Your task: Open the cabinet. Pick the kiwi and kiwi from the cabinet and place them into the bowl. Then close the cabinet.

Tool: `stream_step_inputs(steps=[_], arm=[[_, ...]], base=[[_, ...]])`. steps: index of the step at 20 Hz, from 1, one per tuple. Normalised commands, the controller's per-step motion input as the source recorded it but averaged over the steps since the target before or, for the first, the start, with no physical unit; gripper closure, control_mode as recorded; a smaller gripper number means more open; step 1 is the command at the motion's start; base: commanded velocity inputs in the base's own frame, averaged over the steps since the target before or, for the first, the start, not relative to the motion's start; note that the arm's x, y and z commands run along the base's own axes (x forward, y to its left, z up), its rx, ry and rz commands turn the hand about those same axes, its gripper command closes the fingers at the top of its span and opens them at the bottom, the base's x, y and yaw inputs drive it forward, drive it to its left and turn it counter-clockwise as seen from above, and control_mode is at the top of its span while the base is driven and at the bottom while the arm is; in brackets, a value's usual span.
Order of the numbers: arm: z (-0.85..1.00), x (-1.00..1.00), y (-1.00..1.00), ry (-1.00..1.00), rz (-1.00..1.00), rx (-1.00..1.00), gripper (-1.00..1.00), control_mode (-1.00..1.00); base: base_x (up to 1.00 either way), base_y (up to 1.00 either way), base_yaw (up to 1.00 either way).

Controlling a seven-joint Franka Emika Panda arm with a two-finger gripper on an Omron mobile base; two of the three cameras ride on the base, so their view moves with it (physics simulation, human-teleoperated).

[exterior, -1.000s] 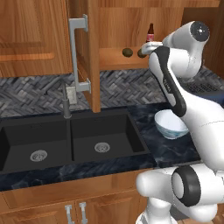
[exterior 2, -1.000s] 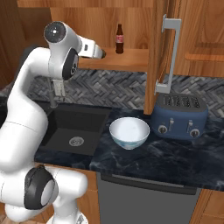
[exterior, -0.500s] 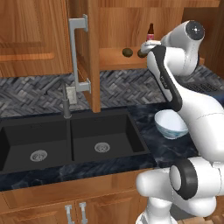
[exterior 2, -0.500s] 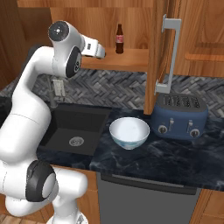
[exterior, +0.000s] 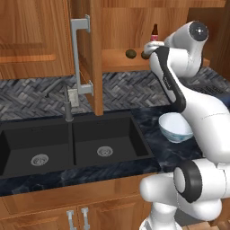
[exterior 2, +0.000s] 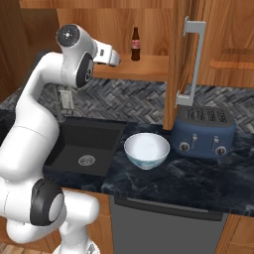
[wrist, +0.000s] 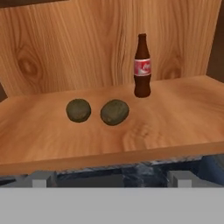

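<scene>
The cabinet point(exterior: 94, 58) stands with its door swung open, the long silver handle point(exterior 2: 193, 59) facing outward. On its wooden shelf lie two kiwis point(wrist: 78, 110) point(wrist: 114, 112) side by side; one kiwi point(exterior: 130, 54) shows clearly from the left base, the other sits partly behind the hand. My gripper point(wrist: 110, 178) hovers open just in front of the shelf edge, level with the fruit and holding nothing; it is seen from the sides as the gripper point(exterior: 148, 50) point(exterior 2: 115, 59). The bowl point(exterior 2: 147, 150) point(exterior: 175, 128) sits on the dark counter below, with nothing in it.
A cola bottle point(wrist: 142, 65) stands upright behind the right kiwi. A blue toaster point(exterior 2: 206, 131) sits right of the bowl under the open door. The black double sink point(exterior: 67, 143) and its faucet point(exterior: 68, 105) lie to the left.
The arm's upper links have shifted slightly while the hand stays at the shelf front. The jaws remain open and the kiwis have not moved.
</scene>
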Motion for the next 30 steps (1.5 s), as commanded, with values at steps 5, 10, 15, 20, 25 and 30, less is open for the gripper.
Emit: stream_step_inputs(steps=[5,10,15,20,25,30], arm=[[-0.04,0.21,0.00,0.00,0.00,0.00,-1.00,-1.00],[-0.18,0.30,0.00,0.00,0.00,0.00,-1.00,-1.00],[-0.05,0.34,0.00,0.00,0.00,0.00,-1.00,-1.00],[0.00,0.38,-0.01,0.02,0.00,0.06,-1.00,-1.00],[0.00,0.32,-0.09,0.09,0.00,0.11,-1.00,-1.00],[0.00,0.31,-0.10,0.08,0.00,0.10,-1.00,-1.00]], base=[[0.00,0.00,0.00],[0.00,0.00,0.00],[0.00,0.00,0.00],[0.00,0.00,0.00],[0.00,0.00,0.00],[0.00,0.00,0.00]])
